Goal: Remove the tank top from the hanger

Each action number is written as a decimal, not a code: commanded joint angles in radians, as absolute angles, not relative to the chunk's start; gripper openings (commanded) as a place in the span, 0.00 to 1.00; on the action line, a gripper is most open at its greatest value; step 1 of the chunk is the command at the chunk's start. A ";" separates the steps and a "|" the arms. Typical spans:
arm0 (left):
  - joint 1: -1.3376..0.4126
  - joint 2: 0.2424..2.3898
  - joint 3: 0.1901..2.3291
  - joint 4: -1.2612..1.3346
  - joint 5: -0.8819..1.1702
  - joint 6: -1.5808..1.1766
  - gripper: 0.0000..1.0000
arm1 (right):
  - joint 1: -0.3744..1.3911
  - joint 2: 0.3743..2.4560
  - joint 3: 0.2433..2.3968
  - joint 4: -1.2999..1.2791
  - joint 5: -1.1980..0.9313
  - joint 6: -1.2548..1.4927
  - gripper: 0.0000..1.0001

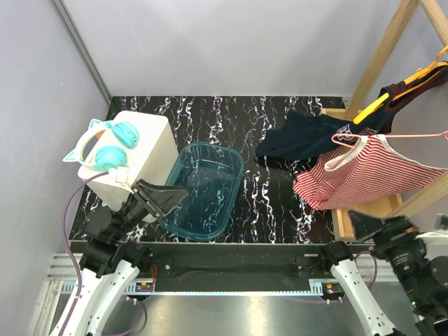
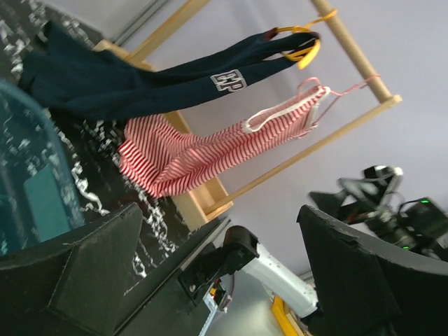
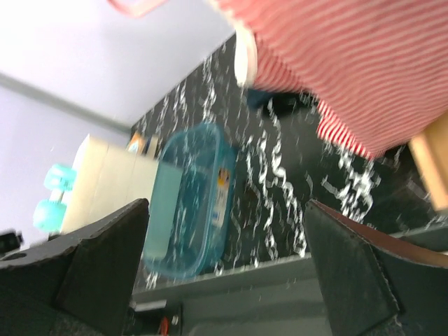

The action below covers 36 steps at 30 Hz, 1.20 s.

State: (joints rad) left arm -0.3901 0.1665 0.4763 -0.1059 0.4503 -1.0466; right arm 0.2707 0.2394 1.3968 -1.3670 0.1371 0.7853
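A red-and-white striped tank top (image 1: 371, 171) hangs on a thin pink hanger (image 1: 420, 136) from the wooden rack (image 1: 381, 49) at the right, its hem draped toward the table. Behind it a navy tank top (image 1: 308, 136) hangs on a yellow hanger (image 1: 409, 84). My left gripper (image 1: 168, 197) is open and empty over the near left edge of the blue bin, far from the rack. My right gripper (image 1: 374, 222) is open and empty just below the striped top (image 3: 350, 63), apart from it. In the left wrist view both tops (image 2: 196, 150) show beyond my wide left gripper (image 2: 220, 217). In the right wrist view my right gripper (image 3: 227, 210) stands just as wide.
A clear teal bin (image 1: 203, 189) sits on the black marbled table, left of centre. A cream box (image 1: 140, 150) with teal cat-ear headphones (image 1: 112, 143) stands at the left. The rack's wooden base (image 1: 343, 224) lies at the near right.
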 commanded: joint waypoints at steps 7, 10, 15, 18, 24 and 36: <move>-0.387 0.140 0.500 -0.084 0.572 -1.060 0.99 | 0.268 0.535 1.692 -1.299 0.455 0.644 1.00; -0.388 0.158 0.503 -0.092 0.615 -1.057 0.99 | 0.267 0.590 1.715 -1.229 0.538 0.640 0.97; -0.387 0.232 0.541 -0.115 0.669 -1.000 0.99 | 0.267 0.689 1.730 -1.114 0.598 0.638 0.88; -0.387 0.267 0.589 -0.162 0.699 -0.959 0.99 | 0.267 0.750 1.747 -1.056 0.661 0.650 0.83; -0.387 0.282 0.661 -0.235 0.712 -0.902 0.99 | 0.267 0.854 1.763 -1.009 0.816 0.701 0.69; -0.388 0.305 0.742 -0.288 0.744 -0.879 0.99 | 0.268 0.885 1.606 -0.891 1.006 0.787 0.65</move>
State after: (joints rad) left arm -0.3901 0.2882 0.7006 -0.2714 0.6964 -0.9009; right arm 0.2699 0.8856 1.6466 -0.9871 0.8837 0.7509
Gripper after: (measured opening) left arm 0.987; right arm 0.664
